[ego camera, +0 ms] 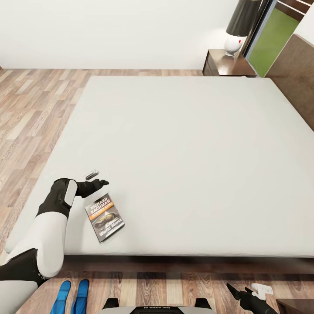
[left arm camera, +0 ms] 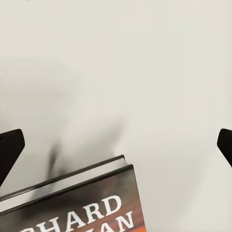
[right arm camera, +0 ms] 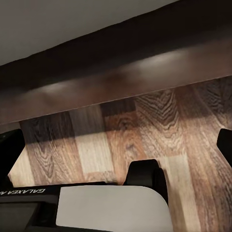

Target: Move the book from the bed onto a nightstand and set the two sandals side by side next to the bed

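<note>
The book (ego camera: pixel 104 217) lies flat on the grey mattress of the bed (ego camera: pixel 183 144), close to its near left corner. My left gripper (ego camera: pixel 98 179) hovers just beyond the book's far edge, open, nothing between its fingers. In the left wrist view the book (left arm camera: pixel 82 203) shows its top edge and white lettering, with the gripper (left arm camera: pixel 118 145) spread wide over bare mattress. The two blue sandals (ego camera: pixel 71 297) lie side by side on the floor by the bed's near edge. A nightstand (ego camera: pixel 226 64) stands at the far right corner. My right gripper (ego camera: pixel 240 291) hangs low, open.
A lamp (ego camera: pixel 237 30) with a dark shade stands on the nightstand. The dark headboard (ego camera: pixel 294 74) runs along the bed's right side. In the right wrist view the bed frame (right arm camera: pixel 121 72) crosses above wood floor (right arm camera: pixel 159 125), with my base (right arm camera: pixel 111 208) close by.
</note>
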Robot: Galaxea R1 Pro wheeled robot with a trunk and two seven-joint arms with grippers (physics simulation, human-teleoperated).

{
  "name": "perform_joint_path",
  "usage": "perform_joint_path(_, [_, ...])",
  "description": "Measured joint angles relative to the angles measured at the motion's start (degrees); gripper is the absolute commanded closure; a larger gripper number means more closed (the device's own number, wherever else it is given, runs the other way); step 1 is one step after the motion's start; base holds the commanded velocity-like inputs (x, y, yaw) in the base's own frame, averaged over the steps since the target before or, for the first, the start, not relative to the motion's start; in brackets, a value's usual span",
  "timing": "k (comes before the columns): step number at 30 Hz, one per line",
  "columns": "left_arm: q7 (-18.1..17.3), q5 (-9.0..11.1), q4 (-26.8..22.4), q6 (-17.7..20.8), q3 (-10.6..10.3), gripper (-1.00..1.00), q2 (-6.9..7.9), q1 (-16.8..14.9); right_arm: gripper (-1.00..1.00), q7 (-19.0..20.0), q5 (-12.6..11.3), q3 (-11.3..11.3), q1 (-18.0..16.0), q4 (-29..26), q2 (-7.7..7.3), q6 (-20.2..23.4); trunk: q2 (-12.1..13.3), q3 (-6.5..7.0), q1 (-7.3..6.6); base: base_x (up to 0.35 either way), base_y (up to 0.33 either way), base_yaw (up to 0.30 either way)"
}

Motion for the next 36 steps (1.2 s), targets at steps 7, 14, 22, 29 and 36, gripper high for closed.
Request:
perform_joint_path(7, [-0.01, 0.00, 0.04, 0.00, 0.01, -1.00, 0.00, 0.00, -1.00, 0.00, 0.00, 0.00, 0.00, 0.00, 0.00, -0.02, 0.00, 0.00, 0.02, -0.094, 0.000, 0.000])
perform_joint_path(14, [0.00, 0.00, 0.07, 0.00, -0.02, -1.00, 0.00, 0.00, -1.00, 0.00, 0.02, 0.00, 0.00, 0.00, 0.00, -0.01, 0.00, 0.00, 0.00, -0.031, 0.000, 0.000])
perform_joint_path(22, [0.00, 0.00, 0.07, 0.00, -0.02, -1.00, 0.00, 0.00, -1.00, 0.00, 0.00, 0.00, 0.00, 0.00, 0.00, 0.00, 0.00, 0.00, 0.00, -0.001, 0.000, 0.000])
perform_joint_path(29, [0.00, 0.00, 0.07, 0.00, -0.03, -1.00, 0.00, 0.00, -1.00, 0.00, 0.00, 0.00, 0.00, 0.00, 0.00, -0.02, 0.00, 0.00, 0.00, 0.000, 0.000, 0.000])
perform_joint_path(36, [0.00, 0.00, 0.07, 0.00, -0.02, -1.00, -0.02, 0.00, -1.00, 0.00, 0.00, 0.00, 0.00, 0.00, 0.00, -0.02, -1.60, -0.72, 0.88, 0.000, 0.000, 0.000])
